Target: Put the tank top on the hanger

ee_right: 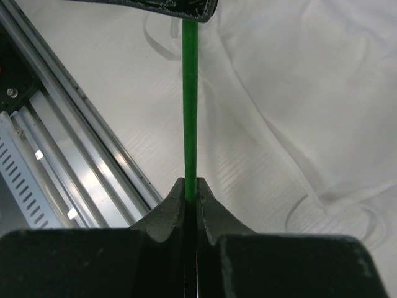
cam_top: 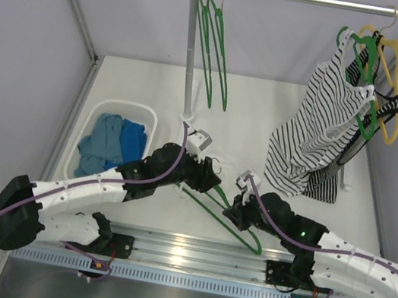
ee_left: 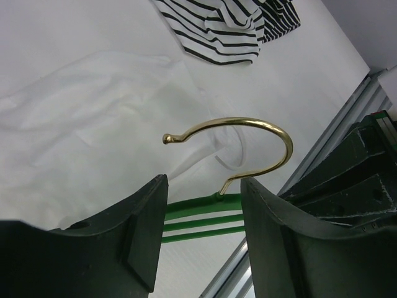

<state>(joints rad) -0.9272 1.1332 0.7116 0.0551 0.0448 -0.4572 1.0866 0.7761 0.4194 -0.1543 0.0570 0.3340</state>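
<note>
From above, the hanger (cam_top: 249, 239) partly under both arms (cam_top: 156, 172); tank top (ee_left: 93, 105) fully in frame.

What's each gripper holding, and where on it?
Right gripper is clamped on the hanger's green bar. Left gripper straddles its neck below the hook; grip unclear.
</note>
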